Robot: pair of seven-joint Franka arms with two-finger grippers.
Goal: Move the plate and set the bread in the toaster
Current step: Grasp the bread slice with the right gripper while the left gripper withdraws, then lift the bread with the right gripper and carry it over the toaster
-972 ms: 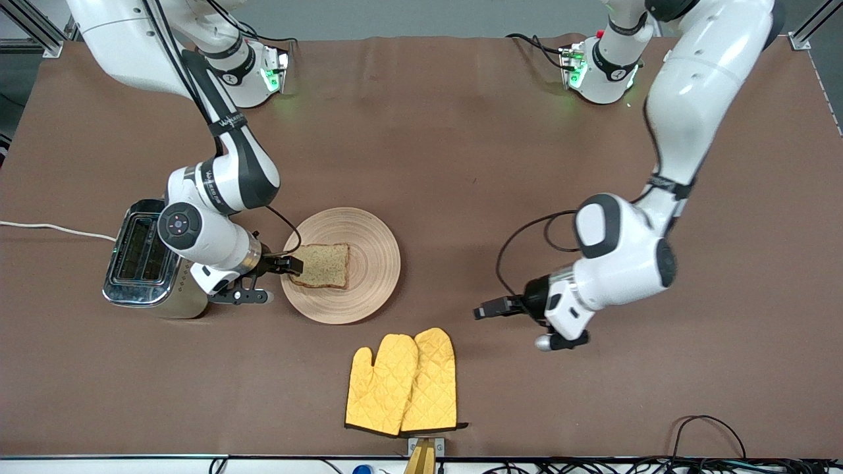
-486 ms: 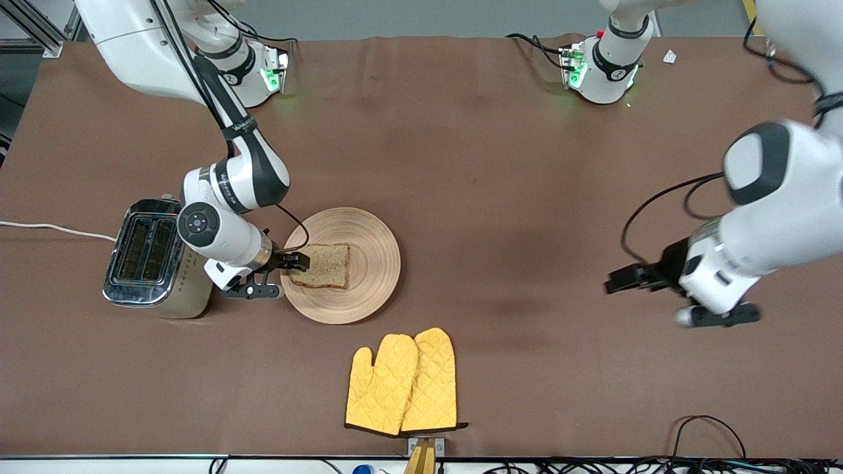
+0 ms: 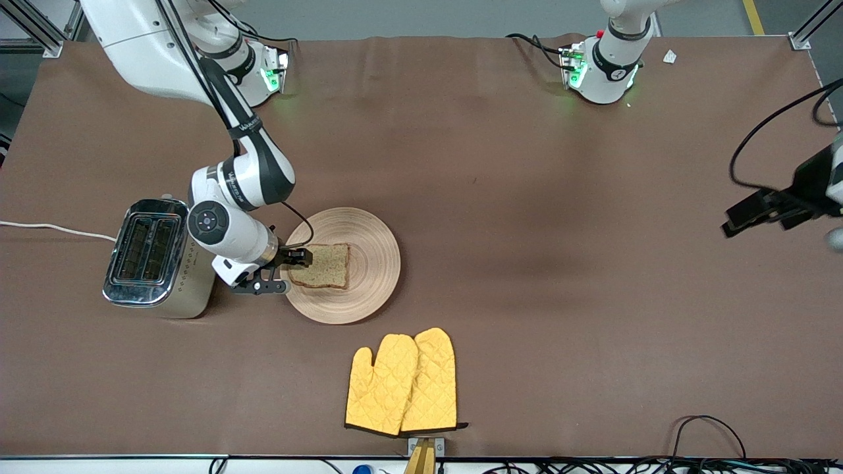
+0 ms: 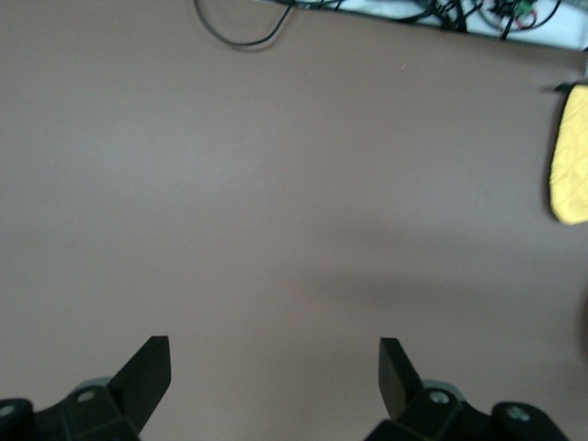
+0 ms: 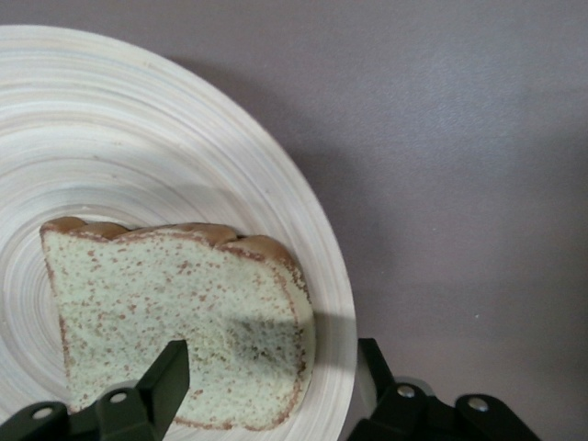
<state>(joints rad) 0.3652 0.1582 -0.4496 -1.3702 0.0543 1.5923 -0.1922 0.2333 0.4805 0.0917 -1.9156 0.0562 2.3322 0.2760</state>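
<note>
- I'm working in a robotics lab: aluminium frame posts [image 3: 29, 23] at the corners.
- A brown cloth-covered table [image 3: 461, 164] carries bolted arm bases [image 3: 602, 72].
- Loose cables [image 3: 711, 428] trail along its edge.

You're looking at the left gripper [image 4: 274, 367], fingers [image 4: 147, 372] spread wide over bare brown bench [image 4: 276, 184]. Yellow oven mitt [image 4: 570, 152] at one edge, cables [image 4: 239, 28] along the bench edge.

I see bread [image 3: 323, 266] on plate [image 3: 369, 289], toaster [image 3: 158, 260] beside plate toward right arm's end, oven mitts [image 3: 402, 382] nearer front camera.
</note>
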